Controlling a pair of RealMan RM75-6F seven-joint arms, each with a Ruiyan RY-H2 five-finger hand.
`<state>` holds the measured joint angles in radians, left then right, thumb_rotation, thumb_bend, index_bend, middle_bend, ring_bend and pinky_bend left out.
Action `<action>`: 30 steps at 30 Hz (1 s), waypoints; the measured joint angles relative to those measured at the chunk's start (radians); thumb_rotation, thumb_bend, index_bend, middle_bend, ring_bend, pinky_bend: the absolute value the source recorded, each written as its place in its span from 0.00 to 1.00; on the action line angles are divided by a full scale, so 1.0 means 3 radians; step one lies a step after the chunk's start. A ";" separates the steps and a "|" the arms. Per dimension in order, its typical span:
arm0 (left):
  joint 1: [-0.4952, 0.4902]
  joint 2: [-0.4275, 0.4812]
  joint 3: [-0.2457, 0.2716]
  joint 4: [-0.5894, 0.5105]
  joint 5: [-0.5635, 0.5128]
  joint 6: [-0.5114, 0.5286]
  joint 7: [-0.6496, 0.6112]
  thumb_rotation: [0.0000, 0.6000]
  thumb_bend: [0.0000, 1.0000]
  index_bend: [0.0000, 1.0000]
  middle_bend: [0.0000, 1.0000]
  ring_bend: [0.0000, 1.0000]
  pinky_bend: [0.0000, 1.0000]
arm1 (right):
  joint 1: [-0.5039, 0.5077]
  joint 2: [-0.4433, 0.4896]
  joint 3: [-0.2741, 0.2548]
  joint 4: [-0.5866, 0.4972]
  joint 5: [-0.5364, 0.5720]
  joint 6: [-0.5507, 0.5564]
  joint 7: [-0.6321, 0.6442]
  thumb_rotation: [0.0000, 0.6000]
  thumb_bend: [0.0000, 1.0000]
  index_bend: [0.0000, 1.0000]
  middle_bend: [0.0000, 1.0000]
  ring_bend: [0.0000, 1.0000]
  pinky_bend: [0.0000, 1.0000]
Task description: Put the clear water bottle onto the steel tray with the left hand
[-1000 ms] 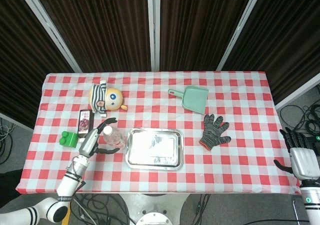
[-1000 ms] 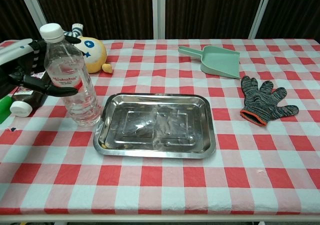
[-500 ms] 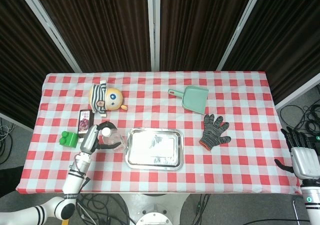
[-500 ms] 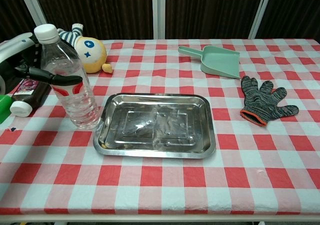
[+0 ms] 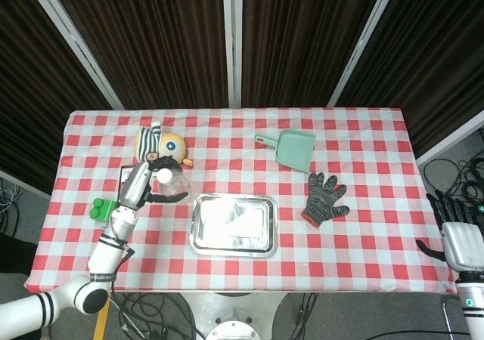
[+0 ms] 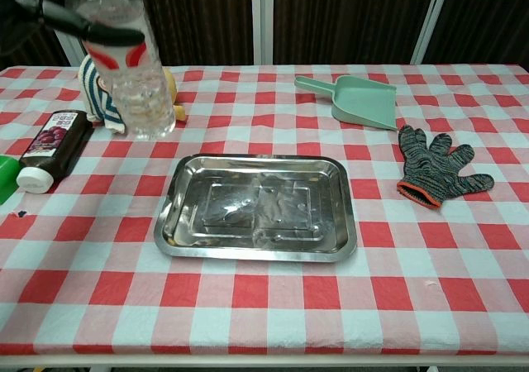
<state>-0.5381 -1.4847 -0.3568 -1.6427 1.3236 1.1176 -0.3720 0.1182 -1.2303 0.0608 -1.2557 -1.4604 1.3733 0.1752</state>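
Low centre of the chest view lies the steel tray (image 6: pixel 256 207), bare. Upper left, the left hand (image 5: pixel 147 185) grips the clear water bottle (image 6: pixel 124 58) mid-body, lifted off the cloth. It looks filled with water, so fairly heavy, thin-walled and slick; a waist hold suits. The right hand (image 5: pixel 457 238) hangs open, lower right

Dark curtains (image 5: pixel 151 38) behind checked table (image 5: pixel 363 143)

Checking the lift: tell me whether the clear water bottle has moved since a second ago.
Yes. The clear water bottle, held by the left hand, rose off the tablecloth beside the steel tray and hangs above it.
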 measured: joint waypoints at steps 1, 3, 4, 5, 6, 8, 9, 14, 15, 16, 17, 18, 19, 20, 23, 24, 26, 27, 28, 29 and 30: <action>-0.0042 0.0089 -0.0067 -0.0106 -0.0092 -0.0069 0.0058 1.00 0.18 0.59 0.65 0.52 0.57 | -0.0003 0.0004 0.0000 -0.0006 -0.0006 0.0010 0.0006 1.00 0.12 0.00 0.00 0.00 0.00; -0.0100 0.0238 -0.0154 -0.0293 -0.0286 -0.0191 0.0156 1.00 0.18 0.59 0.65 0.52 0.57 | -0.0006 0.0009 -0.0002 -0.0015 -0.0016 0.0020 0.0013 1.00 0.12 0.00 0.00 0.00 0.00; -0.0117 0.0305 -0.0173 -0.0373 -0.0372 -0.0238 0.0207 1.00 0.18 0.59 0.65 0.52 0.57 | -0.0007 0.0013 -0.0004 -0.0021 -0.0023 0.0025 0.0016 1.00 0.12 0.00 0.00 0.00 0.00; -0.0124 0.0368 -0.0177 -0.0444 -0.0448 -0.0274 0.0264 1.00 0.18 0.59 0.65 0.52 0.57 | -0.0008 0.0016 -0.0006 -0.0027 -0.0027 0.0030 0.0021 1.00 0.12 0.00 0.00 0.00 0.00; -0.0121 0.0420 -0.0160 -0.0497 -0.0505 -0.0297 0.0321 1.00 0.18 0.59 0.65 0.52 0.57 | -0.0010 0.0020 -0.0007 -0.0032 -0.0031 0.0035 0.0024 1.00 0.12 0.00 0.00 0.00 0.00; -0.0090 0.0456 -0.0058 -0.0523 -0.0572 -0.0324 0.0400 1.00 0.18 0.59 0.65 0.52 0.57 | -0.0014 0.0027 -0.0007 -0.0043 -0.0032 0.0040 0.0027 1.00 0.12 0.00 0.00 0.00 0.00; -0.0079 0.0439 -0.0005 -0.0501 -0.0592 -0.0341 0.0399 1.00 0.18 0.59 0.65 0.52 0.57 | -0.0015 0.0031 -0.0007 -0.0048 -0.0032 0.0042 0.0031 1.00 0.12 0.00 0.00 0.00 0.00; -0.0140 0.0355 -0.0030 -0.0328 -0.0678 -0.0314 0.0339 1.00 0.18 0.58 0.65 0.52 0.57 | -0.0009 0.0029 -0.0002 -0.0040 -0.0020 0.0022 0.0028 1.00 0.12 0.00 0.00 0.00 0.00; -0.0170 0.0366 -0.0110 -0.0346 -0.0644 -0.0291 0.0332 1.00 0.18 0.58 0.65 0.52 0.57 | -0.0006 0.0026 -0.0003 -0.0039 -0.0021 0.0021 0.0021 1.00 0.12 0.00 0.00 0.00 0.00; -0.0210 0.0388 -0.0235 -0.0392 -0.0593 -0.0251 0.0326 1.00 0.18 0.58 0.65 0.52 0.57 | -0.0005 0.0024 -0.0004 -0.0040 -0.0026 0.0021 0.0016 1.00 0.12 0.00 0.00 0.00 0.00; -0.0232 0.0406 -0.0334 -0.0437 -0.0561 -0.0215 0.0322 1.00 0.18 0.58 0.65 0.52 0.57 | -0.0005 0.0022 -0.0006 -0.0042 -0.0029 0.0023 0.0017 1.00 0.12 0.00 0.00 0.00 0.00; -0.0242 0.0418 -0.0428 -0.0481 -0.0542 -0.0181 0.0319 1.00 0.18 0.58 0.65 0.52 0.57 | -0.0005 0.0022 -0.0008 -0.0042 -0.0030 0.0023 0.0020 1.00 0.12 0.00 0.00 0.00 0.00; -0.0238 0.0430 -0.0527 -0.0524 -0.0533 -0.0148 0.0315 1.00 0.18 0.58 0.65 0.52 0.57 | -0.0006 0.0021 -0.0010 -0.0040 -0.0030 0.0018 0.0021 1.00 0.12 0.00 0.00 0.00 0.00; -0.0225 0.0435 -0.0572 -0.0541 -0.0534 -0.0130 0.0310 1.00 0.18 0.58 0.65 0.52 0.57 | -0.0006 0.0021 -0.0012 -0.0038 -0.0028 0.0012 0.0024 1.00 0.12 0.00 0.00 0.00 0.00; -0.0155 0.0424 -0.0505 -0.0538 -0.0588 -0.0123 0.0280 1.00 0.18 0.58 0.65 0.52 0.57 | -0.0004 0.0020 -0.0016 -0.0032 -0.0022 -0.0004 0.0032 1.00 0.12 0.00 0.00 0.00 0.00; -0.0135 0.0414 -0.0424 -0.0519 -0.0611 -0.0131 0.0271 1.00 0.18 0.58 0.65 0.52 0.57 | -0.0004 0.0019 -0.0015 -0.0033 -0.0023 -0.0001 0.0031 1.00 0.12 0.00 0.00 0.00 0.00; -0.0111 0.0396 -0.0187 -0.0476 -0.0636 -0.0136 0.0253 1.00 0.18 0.58 0.65 0.52 0.57 | -0.0003 0.0018 -0.0013 -0.0032 -0.0024 0.0003 0.0025 1.00 0.12 0.00 0.00 0.00 0.00; -0.0109 0.0393 -0.0086 -0.0467 -0.0635 -0.0133 0.0245 1.00 0.18 0.58 0.65 0.52 0.57 | -0.0001 0.0016 -0.0012 -0.0032 -0.0022 0.0000 0.0019 1.00 0.12 0.00 0.00 0.00 0.00; -0.0113 0.0394 0.0027 -0.0462 -0.0624 -0.0125 0.0235 1.00 0.18 0.58 0.65 0.52 0.57 | 0.0001 0.0013 -0.0012 -0.0030 -0.0018 -0.0009 0.0010 1.00 0.12 0.00 0.00 0.00 0.00; -0.0120 0.0400 0.0084 -0.0466 -0.0609 -0.0116 0.0228 1.00 0.18 0.58 0.65 0.52 0.57 | 0.0003 0.0010 -0.0013 -0.0027 -0.0015 -0.0016 0.0002 1.00 0.12 0.00 0.00 0.00 0.00; -0.0126 0.0413 0.0111 -0.0479 -0.0584 -0.0100 0.0222 1.00 0.18 0.58 0.65 0.52 0.57 | 0.0004 0.0006 -0.0014 -0.0024 -0.0012 -0.0022 -0.0006 1.00 0.12 0.00 0.00 0.00 0.00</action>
<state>-0.5758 -1.3609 -0.3235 -1.7865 1.1483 1.0875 -0.3056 0.1195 -1.2284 0.0567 -1.2630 -1.4641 1.3667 0.1734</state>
